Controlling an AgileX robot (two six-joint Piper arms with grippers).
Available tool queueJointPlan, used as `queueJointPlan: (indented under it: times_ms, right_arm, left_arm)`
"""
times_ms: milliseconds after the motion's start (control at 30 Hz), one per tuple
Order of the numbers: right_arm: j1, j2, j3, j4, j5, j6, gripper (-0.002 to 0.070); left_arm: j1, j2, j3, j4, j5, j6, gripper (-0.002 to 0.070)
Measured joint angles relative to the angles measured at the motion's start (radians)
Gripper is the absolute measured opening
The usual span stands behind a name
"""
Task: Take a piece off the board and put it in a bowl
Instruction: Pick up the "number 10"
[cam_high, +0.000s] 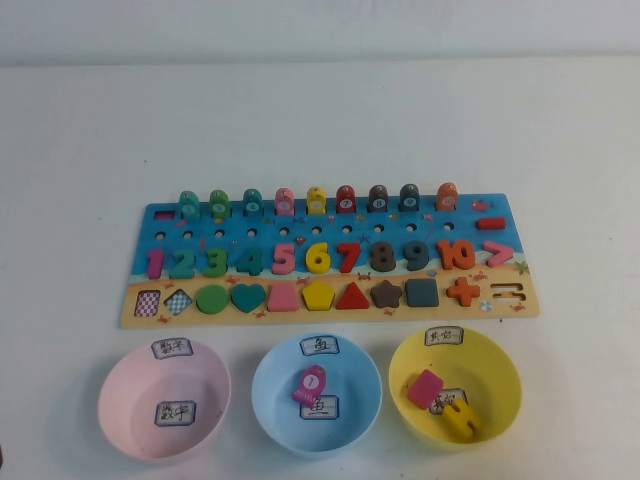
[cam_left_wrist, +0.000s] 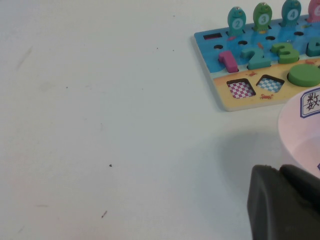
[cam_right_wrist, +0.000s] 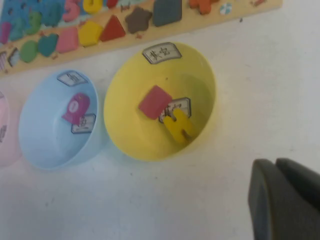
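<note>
The board (cam_high: 525, 302) lies across the middle of the table. The piece, an orange "10" (cam_high: 455, 254), sits in the number row near the board's right end. The pale pink bowl (cam_high: 163, 397) stands in front of the board's left end with nothing in it. Only a sliver of my left gripper shows in the high view. In the left wrist view my left gripper (cam_left_wrist: 274, 169) is shut on nothing, low over the table beside the pink bowl's rim (cam_left_wrist: 300, 130). In the right wrist view my right gripper (cam_right_wrist: 272, 162) is shut on nothing, on the near side of the yellow bowl (cam_right_wrist: 125, 125).
A light blue bowl (cam_high: 316, 392) holds a pink peg (cam_high: 309, 384). The yellow bowl (cam_high: 455, 388) holds a pink square (cam_high: 425, 388) and a yellow piece (cam_high: 462, 421). Two chequered slots (cam_high: 162, 302) at the left of the tan strip stand bare.
</note>
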Motion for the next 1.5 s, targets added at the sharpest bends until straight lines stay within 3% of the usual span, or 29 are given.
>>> queueJointPlan:
  times_ms: [200,467,967,1500]
  right_arm:
    - [0.0,0.196,-0.14,-0.106,0.109,-0.009,-0.0017]
    - [0.015,0.385,-0.247,-0.142,0.109,-0.011,-0.0017]
    - [0.358,0.672,-0.43,-0.181,0.077,0.028,-0.0017]
    - [0.463,0.965,-0.759,-0.312,0.112,0.063,-0.0017]
  left_arm:
    - [0.0,0.0,0.0,0.0,0.0,0.0,-0.0003]
    - [0.0,0.0,0.0,0.0,0.0,0.0,-0.0003]
    - [0.0,0.0,0.0,0.0,0.0,0.0,-0.0003]
    - [0.0,0.0,0.0,0.0,0.0,0.0,-0.0003]
